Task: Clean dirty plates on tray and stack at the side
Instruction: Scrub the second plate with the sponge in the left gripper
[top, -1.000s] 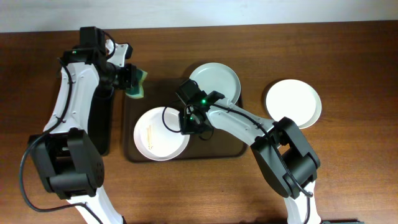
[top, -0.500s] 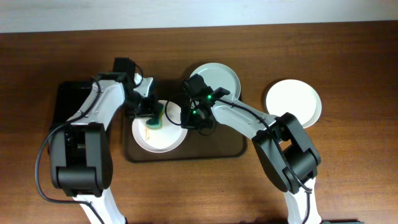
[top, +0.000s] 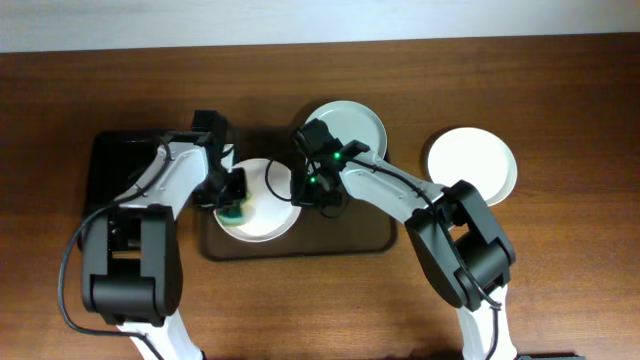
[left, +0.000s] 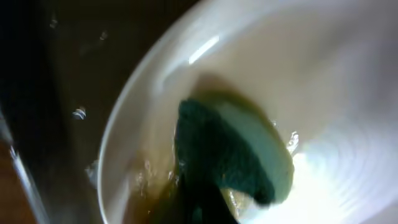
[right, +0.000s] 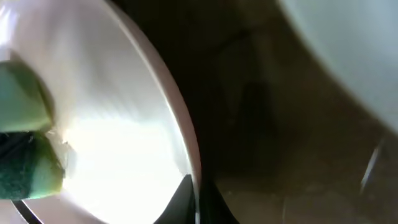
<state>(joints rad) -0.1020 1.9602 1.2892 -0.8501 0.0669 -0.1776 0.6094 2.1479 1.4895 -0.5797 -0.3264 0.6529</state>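
Note:
The brown tray (top: 350, 240) holds two white plates. The near-left plate (top: 265, 205) is under both grippers. My left gripper (top: 233, 200) is shut on a green sponge (left: 236, 155) and presses it on this plate's left part, where orange-brown smears (left: 146, 180) show. The sponge also shows in the right wrist view (right: 28, 155). My right gripper (top: 303, 192) is shut on this plate's right rim (right: 186, 149). A second plate (top: 350, 125) sits at the tray's far edge. A third plate (top: 472, 165) lies on the table to the right.
A black tray (top: 115, 170) lies left of the brown tray, partly under my left arm. The wooden table (top: 560, 270) surrounds everything. A pale wall edge (top: 320, 20) runs along the back.
My left gripper came from the far left with the sponge, reached the near-left plate and then slid toward its near-left part. The right gripper stayed on the plate's rim.

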